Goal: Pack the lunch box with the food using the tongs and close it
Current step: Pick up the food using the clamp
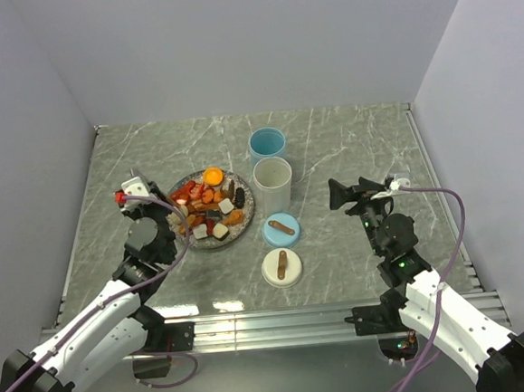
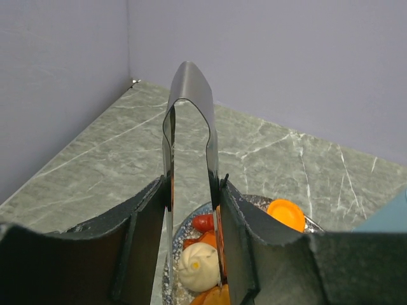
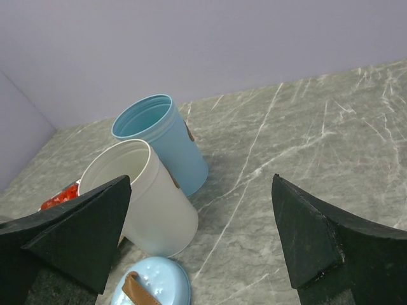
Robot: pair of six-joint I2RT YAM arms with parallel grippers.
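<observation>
Over the plate's (image 1: 234, 240) left edge, left gripper (image 2: 194, 190) clamps the tongs (image 2: 191, 82); right gripper (image 3: 200, 184) gapes wide, nothing in it.
Marble table (image 1: 349, 144); plate left of upright white cup (image 1: 273, 184) and blue cup (image 1: 267, 145); tongs' long axis steep, joined bend uppermost toward back-left corner, arms dropping toward the food (image 1: 210, 205).

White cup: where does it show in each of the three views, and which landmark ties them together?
Top external: white cup at centre, just right of the plate, below the blue cup.
Left wrist: not in it.
Right wrist: left of centre, in front of the blue cup.
Shared landmark: the food, visible in all three views.
</observation>
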